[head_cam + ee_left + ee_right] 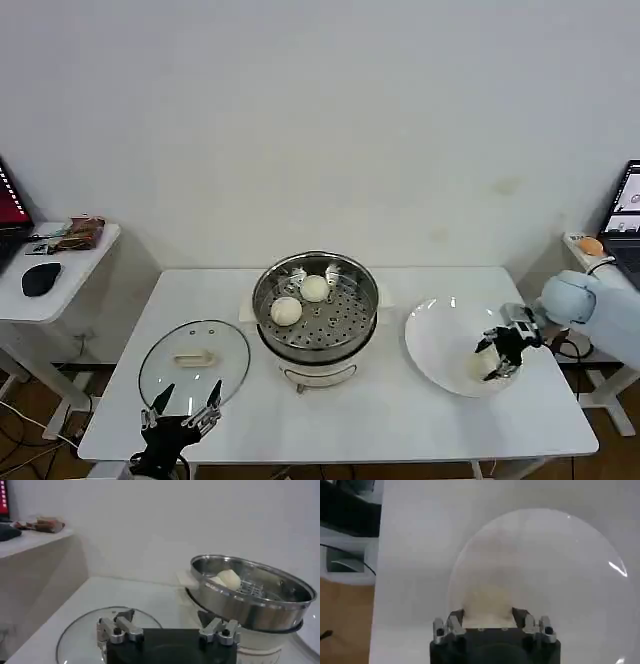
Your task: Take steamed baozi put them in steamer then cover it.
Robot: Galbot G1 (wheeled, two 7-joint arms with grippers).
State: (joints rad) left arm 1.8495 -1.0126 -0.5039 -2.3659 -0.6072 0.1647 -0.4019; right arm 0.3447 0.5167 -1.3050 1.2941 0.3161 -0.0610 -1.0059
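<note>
The round shiny stainless-steel steamer [316,310] stands on its white electric base at the middle of the white surface [400,410], uncovered. Two small smooth cream-white steamed baozi [301,300] rest side by side on its perforated tray; the left wrist view catches them over the pot's rim [226,578].

To the steamer's right sits a flat round white plate [440,340]. The right gripper [497,355] is low over the plate near its right edge, its fingers [454,622] clenched on either side of another cream-white baozi [486,362], which is being lifted off the plate [545,565].

On the steamer's left the round clear glass cover [194,360] with its metal rim and cream-white bar handle lies flat on the surface, apart from the pot. The left gripper [181,412] hovers at the near edge of the cover [80,635], fingers [122,628] spread apart and holding nothing
</note>
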